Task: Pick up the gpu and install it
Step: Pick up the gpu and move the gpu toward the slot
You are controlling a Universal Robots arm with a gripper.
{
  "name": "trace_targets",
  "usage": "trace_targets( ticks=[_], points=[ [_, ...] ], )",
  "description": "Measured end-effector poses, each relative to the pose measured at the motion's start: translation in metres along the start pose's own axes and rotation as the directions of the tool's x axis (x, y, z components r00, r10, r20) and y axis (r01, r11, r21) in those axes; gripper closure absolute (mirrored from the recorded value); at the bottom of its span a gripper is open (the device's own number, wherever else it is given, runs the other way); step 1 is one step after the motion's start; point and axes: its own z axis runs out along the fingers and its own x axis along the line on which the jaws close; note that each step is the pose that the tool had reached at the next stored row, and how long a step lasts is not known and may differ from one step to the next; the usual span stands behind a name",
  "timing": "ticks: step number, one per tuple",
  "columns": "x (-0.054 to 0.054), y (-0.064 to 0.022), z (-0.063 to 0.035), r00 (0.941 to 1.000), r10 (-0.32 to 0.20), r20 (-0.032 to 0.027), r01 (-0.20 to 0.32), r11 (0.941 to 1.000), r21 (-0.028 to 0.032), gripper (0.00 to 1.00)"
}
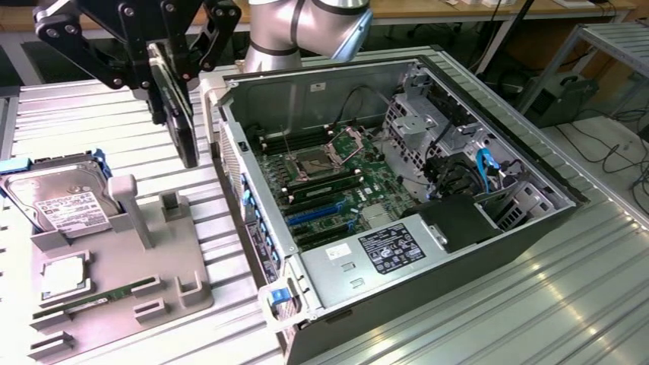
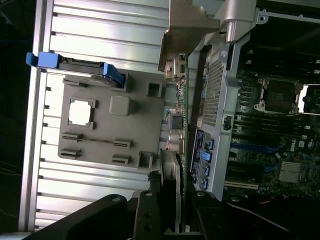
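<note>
End effector is clamped on the gpu; card hangs vertical, likely to meet its slot edge-on, at ten o'clock from the tower case.

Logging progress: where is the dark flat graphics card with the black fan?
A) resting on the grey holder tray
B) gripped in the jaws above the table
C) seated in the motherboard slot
B: the gripper holds the dark graphics card edge-on, beside the open computer case.
</note>
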Motion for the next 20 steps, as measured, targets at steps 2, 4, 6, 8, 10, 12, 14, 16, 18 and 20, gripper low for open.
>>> trace_targets(
  ticks=[2, 4, 6, 8, 10, 12, 14, 16, 18, 20],
  points=[
    [-0.003, -0.0004, 0.0000, 1.0000, 0.000, 0.0000, 0.000, 1.0000, 0.0001, 0.72],
    [-0.005, -0.0006, 0.0001, 1.0000, 0.000, 0.0000, 0.000, 1.0000, 0.0001, 0.72],
    [-0.008, -0.0011, 0.0001, 1.0000, 0.000, 0.0000, 0.000, 1.0000, 0.0001, 0.72],
    [-0.011, -0.0014, 0.0002, 1.0000, 0.000, 0.0000, 0.000, 1.0000, 0.0001, 0.72],
    [-0.013, -0.0017, 0.0002, 1.0000, 0.000, 0.0000, 0.000, 1.0000, 0.0001, 0.72],
    [-0.015, -0.0019, 0.0003, 1.0000, 0.000, 0.0000, 0.000, 1.0000, 0.0001, 0.72],
    [-0.016, -0.0021, 0.0003, 1.0000, 0.000, 0.0000, 0.000, 1.0000, 0.0002, 0.72],
    [-0.018, -0.0023, 0.0003, 1.0000, 0.000, 0.0000, 0.000, 1.0000, 0.0003, 0.72],
    [-0.020, -0.0026, 0.0004, 1.0000, 0.000, 0.0000, 0.000, 1.0000, 0.0002, 0.72],
    [-0.022, -0.0029, 0.0004, 1.0000, 0.000, 0.0000, 0.000, 1.0000, 0.0004, 0.72]
  ],
)
